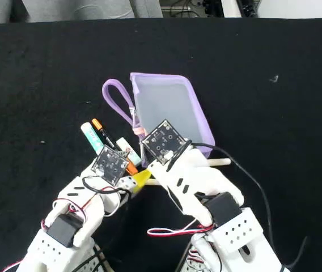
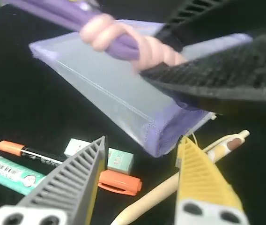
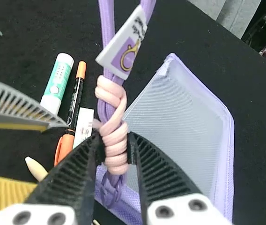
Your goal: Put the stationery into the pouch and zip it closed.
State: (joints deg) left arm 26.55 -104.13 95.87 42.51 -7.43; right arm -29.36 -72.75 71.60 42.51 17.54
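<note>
The right gripper (image 3: 113,140) is clamped: its black ridged jaws are together on the pink coiled cord (image 3: 110,129) wound round the purple fabric wrist strap (image 3: 106,56) of the translucent mesh pouch with purple trim (image 3: 180,122). The left gripper (image 2: 142,140) has its grey and yellow jaws apart and holds nothing. The pouch lies flat near the middle of the black table (image 1: 36,68). The stationery lies loose outside it, just beside the strap corner: a white-and-green glue stick (image 1: 91,137), a black marker with an orange cap (image 1: 100,130), a small white-and-green eraser (image 2: 120,160) and a cream-coloured pen (image 2: 170,187). All but the pen, which reaches under the right arm, lie on the left arm's side of the pouch, so the left gripper is judged the nearer for pickup. The pen's long axis slants across the line between the open jaws, so a wrist turn is probably needed before closing. The left wrist view shows the pen and eraser close under the jaws, where the high view has them partly beneath the arms. The right wrist view confirms the grip on the cord. Whether the zip is open cannot be told.
</note>
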